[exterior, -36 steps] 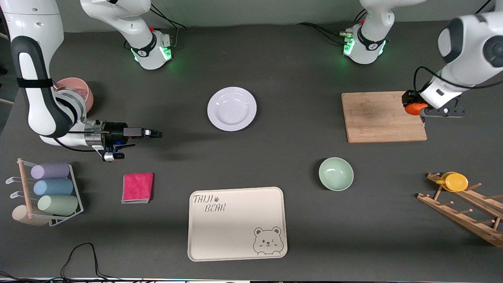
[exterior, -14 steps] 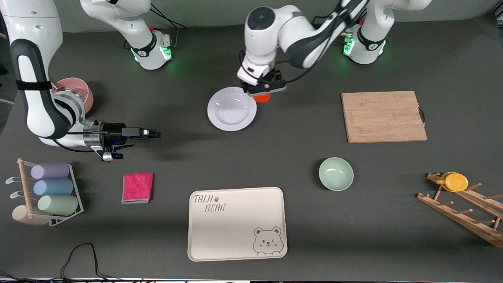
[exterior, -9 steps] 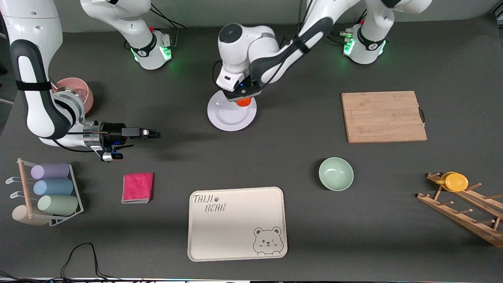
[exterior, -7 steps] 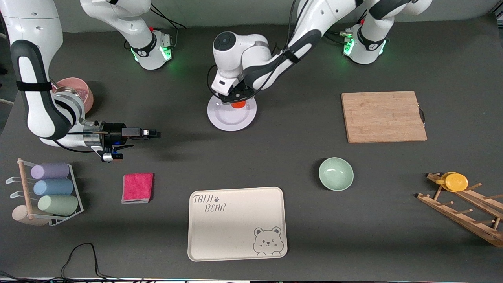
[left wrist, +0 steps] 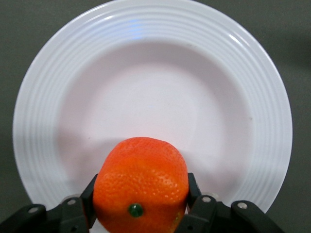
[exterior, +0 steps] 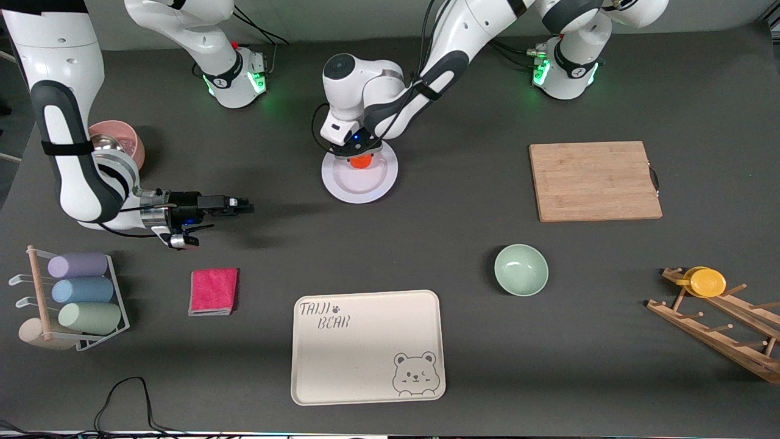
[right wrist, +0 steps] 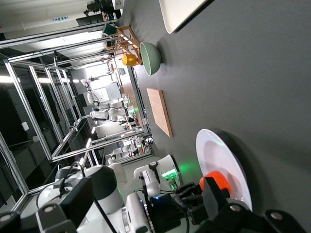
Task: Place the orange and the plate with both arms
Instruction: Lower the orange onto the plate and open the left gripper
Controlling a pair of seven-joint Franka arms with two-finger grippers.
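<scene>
Left gripper [exterior: 361, 155]: over the round glossy white plate [exterior: 341, 186], fingers [left wrist: 83, 208] pinching the small bright orange fruit [left wrist: 141, 191] from both sides; stem dimple faces the wrist camera. The fruit sits low over the shallow centre of the plate, toward the rim nearest the robots' bases; whether it touches the plate I cannot tell

Right gripper [exterior: 239, 206]: hanging over bare dark table toward the right arm's end, arm waiting; its fingers are spread

White plate: flat on the table, midway between the two arms' ends, farther from the front camera than the cream rectangular bear-printed tray [exterior: 368, 346]

Mint-green bowl [exterior: 521, 269]: upright, nearer the front camera than the rectangular wooden cutting board [exterior: 594, 180], toward the left arm's end

Wooden peg rack [exterior: 719, 326]: at the left arm's end, a yellow cup [exterior: 706, 281] hung on it

Folded pink cloth [exterior: 213, 291]: toward the right arm's end, beside a wire rack [exterior: 116, 305] holding four pastel cylinders laid on their sides

Pink bowl [exterior: 122, 140]: at the right arm's end, partly hidden by the right arm
</scene>
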